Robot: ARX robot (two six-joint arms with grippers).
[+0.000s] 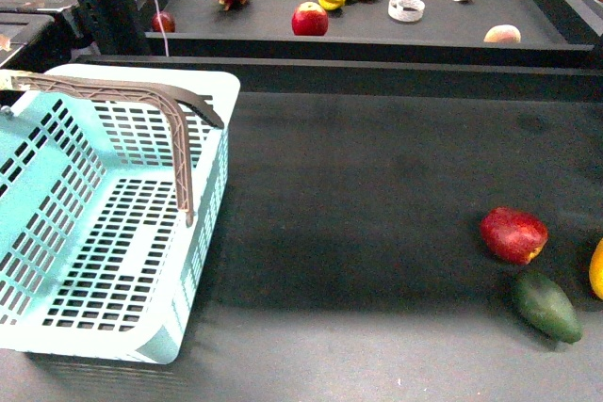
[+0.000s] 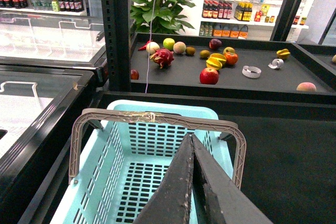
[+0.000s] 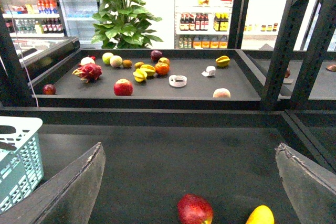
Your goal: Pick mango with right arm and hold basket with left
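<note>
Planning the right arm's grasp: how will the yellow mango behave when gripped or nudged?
The mango looks smooth-skinned and rounded, so it may slip between jaws or roll when nudged. The red fruit lies near, so a roll could bump it.

Left gripper (image 2: 191,142): jaws pressed together, nothing between them, poised over open basket (image 2: 173,109). Grey-brown handle (image 2: 152,117) stands raised just beyond the tips.
</note>
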